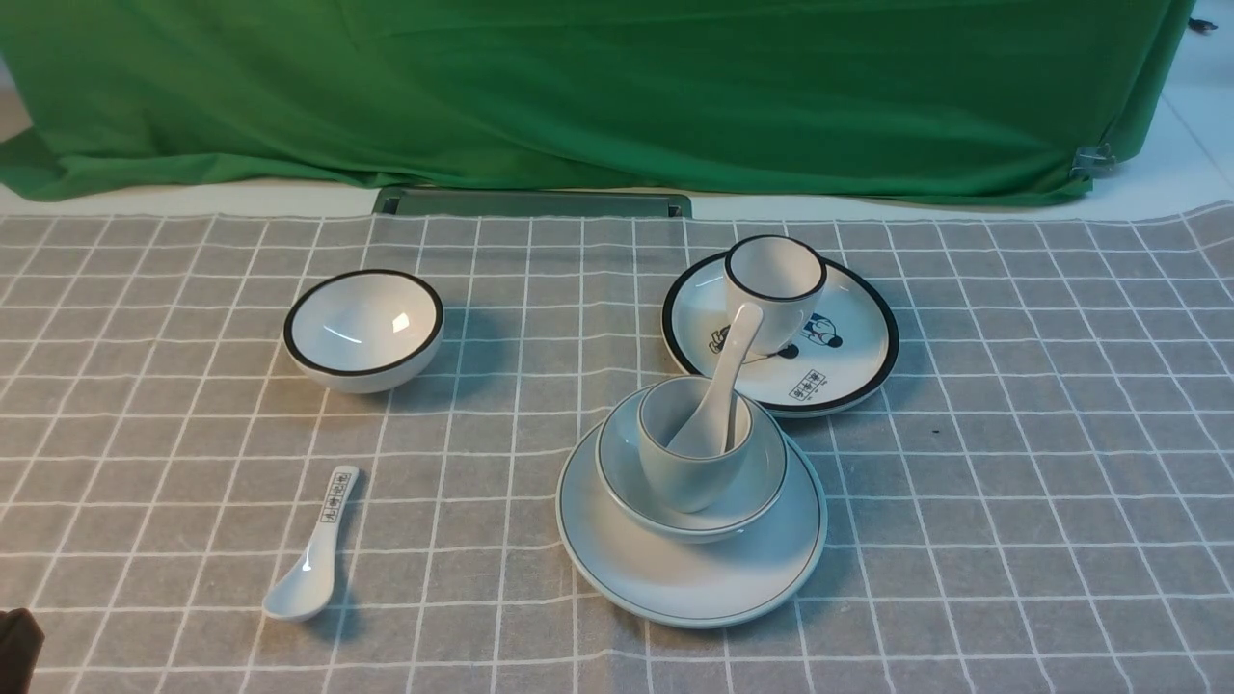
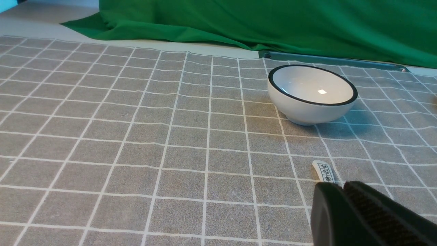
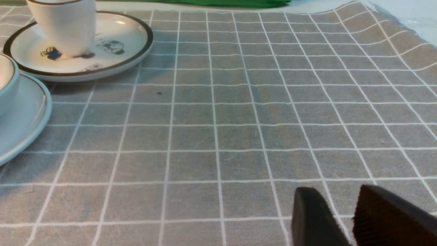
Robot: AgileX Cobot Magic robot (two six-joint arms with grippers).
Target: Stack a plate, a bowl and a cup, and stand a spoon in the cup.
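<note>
Stack stands near the table's front centre: grey-green plate on the checked cloth, grey-green bowl on it, grey-green cup in the bowl, plain white spoon propped in the cup, handle leaning up and to the right. By this layout the task looks complete.

Left gripper: jaws pressed together, nothing between them, well above the cloth near the printed spoon. Right gripper: jaws apart with a clear gap, empty, over bare cloth right of the stack.

Risks:
- Cup appears tilted in the bowl; a nudge could tip it and throw the spoon out.
- Spoon handle overhangs toward the cartoon plate; an arm sweeping low across the middle could catch it.
- Left gripper moving down and forward could push the printed spoon.

Count: plates 2, bowls 2 (second: black-rimmed bowl), cups 2 (second: black-rimmed cup on the cartoon plate), spoons 2.
</note>
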